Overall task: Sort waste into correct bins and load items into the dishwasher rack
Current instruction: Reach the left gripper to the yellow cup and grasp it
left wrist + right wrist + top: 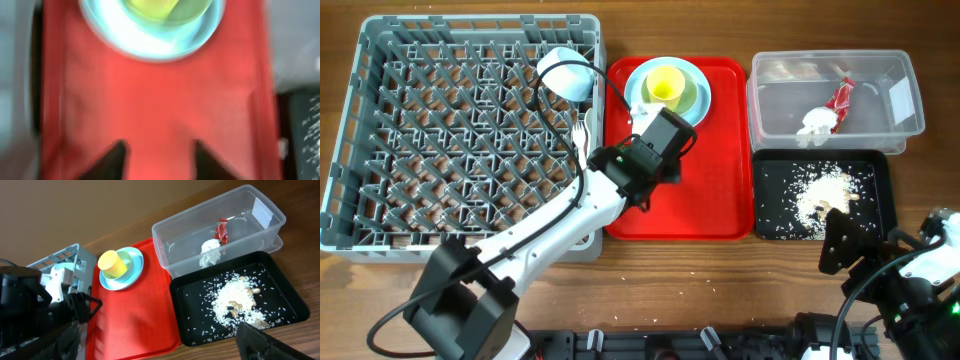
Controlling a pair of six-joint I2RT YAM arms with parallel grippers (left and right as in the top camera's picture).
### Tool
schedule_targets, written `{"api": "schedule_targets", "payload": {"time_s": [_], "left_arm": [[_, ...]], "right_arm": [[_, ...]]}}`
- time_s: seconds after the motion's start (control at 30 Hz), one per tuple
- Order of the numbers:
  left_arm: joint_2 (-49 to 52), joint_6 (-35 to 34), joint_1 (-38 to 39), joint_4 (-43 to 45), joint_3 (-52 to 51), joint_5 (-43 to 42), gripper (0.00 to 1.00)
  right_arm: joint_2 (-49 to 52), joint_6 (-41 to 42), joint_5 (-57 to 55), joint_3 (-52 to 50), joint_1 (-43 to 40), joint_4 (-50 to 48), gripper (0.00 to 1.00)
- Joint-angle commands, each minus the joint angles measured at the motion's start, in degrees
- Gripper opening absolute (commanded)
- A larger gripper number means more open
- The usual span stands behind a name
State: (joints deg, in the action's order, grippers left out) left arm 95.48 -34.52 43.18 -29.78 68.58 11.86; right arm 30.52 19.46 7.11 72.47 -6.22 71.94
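The grey dishwasher rack (470, 130) fills the left; a light-blue bowl (567, 72) sits at its far right corner, and a white fork (582, 130) lies at its right edge. A light-blue plate (665, 88) with a yellow cup (665, 85) on it sits at the back of the red serving tray. My left gripper (665, 130) hovers open and empty over that tray, just short of the plate (150, 40). The clear tub (835, 95) holds the white napkin (815, 122) and red wrapper (842, 97). The black tray (875, 200) holds rice scraps (820, 190). My right gripper (840, 245) is open near its front edge.
The red serving tray (720, 200) lies between the rack and the bins, its front half bare. Bare wooden table runs along the front edge. The left arm reaches diagonally over the rack's front right corner.
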Motion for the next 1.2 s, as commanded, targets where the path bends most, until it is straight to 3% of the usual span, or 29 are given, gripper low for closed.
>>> {"api": "schedule_targets", "payload": {"time_s": [0.0,0.07,0.13,0.23,0.33,0.5,0.7,0.73,0.77,0.87,1.03,1.17], "left_arm": [[0.5,6.4,-0.1,12.6,-0.3,2.5,0.15],[0.6,11.7,-1.3,15.4,1.8,0.5,0.24],[2.9,13.5,-4.6,8.1,12.4,-6.0,0.27],[15.2,19.0,-8.7,-9.3,36.5,-10.2,0.27],[25.7,23.8,-8.5,-9.6,44.8,-12.2,0.31],[34.8,23.8,-8.0,-4.7,44.8,-6.7,0.31],[37.5,23.8,-8.0,-9.0,44.8,-4.0,0.32],[37.6,23.8,-8.0,-10.2,44.8,-4.0,0.3],[37.6,23.8,-8.0,-11.1,44.8,-4.0,0.07],[37.0,23.8,-8.0,-10.4,44.8,-4.0,0.04],[26.5,18.6,-8.1,-11.0,45.2,-4.7,0.04],[13.8,18.6,-8.1,-14.7,45.2,-9.8,0.04]], "right_arm": [[-0.1,0.4,0.5,0.1,-0.1,-0.2,1.0],[-0.1,0.4,0.5,0.1,-0.1,-0.2,1.0],[-0.1,0.5,0.5,0.1,-0.1,-0.2,1.0],[-0.1,0.5,0.5,0.1,-0.1,-0.2,1.0],[-0.1,0.5,0.5,0.1,-0.1,-0.2,0.99],[-0.1,0.4,0.5,0.1,-0.1,-0.2,1.0],[-0.1,0.5,0.5,0.1,-0.1,-0.2,1.0],[-0.1,0.4,0.5,0.1,-0.1,-0.2,1.0],[-0.1,0.5,0.5,0.1,-0.1,-0.2,1.0],[-0.1,0.5,0.5,0.1,-0.1,-0.2,1.0],[-0.1,0.5,0.5,0.1,-0.1,-0.2,1.0],[-0.1,0.5,0.5,0.1,-0.1,-0.2,1.0]]}}
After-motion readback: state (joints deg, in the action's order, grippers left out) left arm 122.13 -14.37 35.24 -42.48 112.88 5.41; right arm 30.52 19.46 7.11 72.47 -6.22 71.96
